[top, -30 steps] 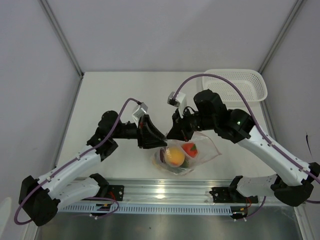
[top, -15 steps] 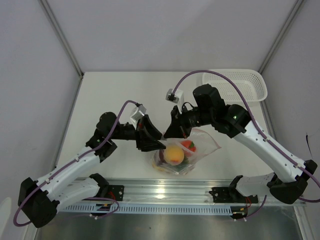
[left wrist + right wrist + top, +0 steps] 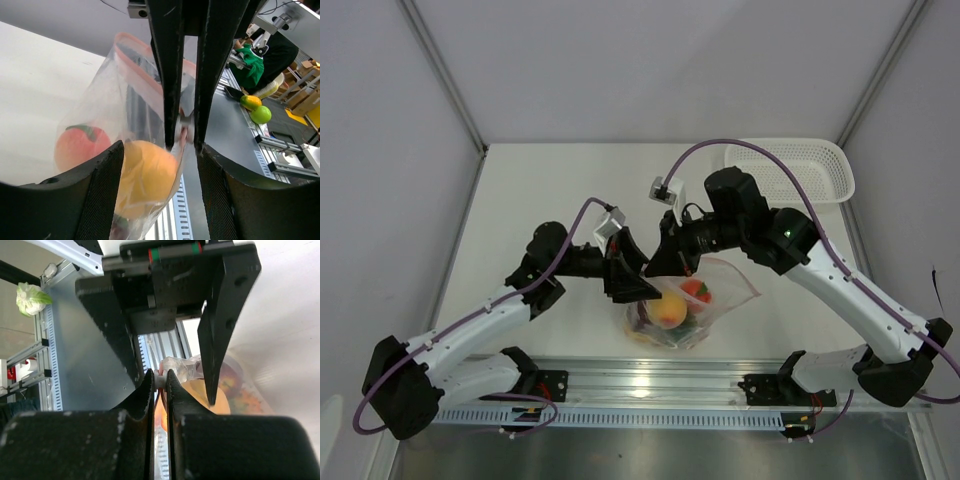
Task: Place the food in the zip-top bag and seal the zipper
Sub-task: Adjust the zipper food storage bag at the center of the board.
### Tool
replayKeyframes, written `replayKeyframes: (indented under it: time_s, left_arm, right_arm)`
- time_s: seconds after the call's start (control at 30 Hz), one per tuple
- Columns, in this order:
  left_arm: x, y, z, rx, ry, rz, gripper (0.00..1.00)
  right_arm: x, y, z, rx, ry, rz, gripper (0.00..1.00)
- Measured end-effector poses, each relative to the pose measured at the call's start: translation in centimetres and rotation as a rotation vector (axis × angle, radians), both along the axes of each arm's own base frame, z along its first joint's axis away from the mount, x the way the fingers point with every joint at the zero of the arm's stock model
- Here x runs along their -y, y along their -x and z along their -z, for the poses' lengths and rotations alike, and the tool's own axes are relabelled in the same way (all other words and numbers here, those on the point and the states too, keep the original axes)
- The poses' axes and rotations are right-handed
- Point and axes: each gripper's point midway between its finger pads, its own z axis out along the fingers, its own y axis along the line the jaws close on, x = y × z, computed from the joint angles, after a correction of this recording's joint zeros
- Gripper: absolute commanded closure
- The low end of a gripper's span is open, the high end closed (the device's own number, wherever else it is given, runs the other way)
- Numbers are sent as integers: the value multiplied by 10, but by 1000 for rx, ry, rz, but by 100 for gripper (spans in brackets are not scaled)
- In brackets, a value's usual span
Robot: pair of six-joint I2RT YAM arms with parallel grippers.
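The clear zip-top bag (image 3: 728,293) lies near the table's front edge with the food inside: a yellow-orange fruit (image 3: 670,311) and a red fruit (image 3: 698,292), with darker pieces under them. In the left wrist view the bag (image 3: 102,102) hangs with its pink zipper (image 3: 134,54) along the mouth. My right gripper (image 3: 663,268) is shut on the zipper's white slider (image 3: 161,379) at the bag's left corner. My left gripper (image 3: 642,287) stands open, its fingers (image 3: 95,195) on either side of the bag corner and the yellow-orange fruit (image 3: 145,175).
A white mesh basket (image 3: 790,165) stands at the back right of the table. The aluminium rail (image 3: 650,378) with both arm bases runs just in front of the bag. Grey walls close in the table on three sides.
My left gripper has opened and let go of the bag corner, shifting slightly right. The right gripper stays shut on the zipper and has edged up and left.
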Motion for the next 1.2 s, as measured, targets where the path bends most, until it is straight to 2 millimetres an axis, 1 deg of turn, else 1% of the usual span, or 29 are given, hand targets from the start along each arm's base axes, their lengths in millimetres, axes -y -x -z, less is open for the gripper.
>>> replayKeyframes:
  time_s: [0.07, 0.1, 0.13, 0.23, 0.27, 0.3, 0.4, 0.57, 0.77, 0.93, 1.07, 1.2]
  left_arm:
    - [5, 2, -1, -1, 1, 13, 42]
    - [8, 3, -1, -1, 3, 15, 48]
    - [10, 4, -2, -2, 6, 20, 66]
    - [12, 8, -4, -5, 18, 44, 99]
    - [12, 10, -2, -20, 10, 61, 99]
    - [13, 9, -3, -21, 14, 58, 99]
    - [15, 6, 2, -38, 5, 57, 99]
    - [14, 0, 2, -42, 0, 12, 99]
    - [14, -2, 4, -45, -8, -4, 99]
    - [14, -2, 4, -45, -8, -9, 100]
    - [14, -8, 4, -45, -10, -45, 100]
    - [9, -16, 1, -38, -6, -95, 99]
  right_arm:
    - [-1, 0, 0, -7, -2, -2, 100]
    - [-2, 0, 0, -8, -4, -4, 100]
    - [-2, 0, 0, -8, -6, -6, 100]
    - [-1, -4, 1, -3, 0, 12, 100]
    - [0, -8, 1, 9, 3, 24, 100]
    - [1, -11, 0, 10, 2, 39, 100]
    - [1, -10, 0, 8, 3, 39, 100]
    - [3, -12, 1, 14, 9, 50, 100]
    - [7, -10, 3, 3, 24, 55, 100]
    - [11, -8, 0, 7, 22, 60, 100]
    - [17, -7, 0, 14, 34, 74, 100]
    - [22, -6, 5, 14, 58, 86, 100]
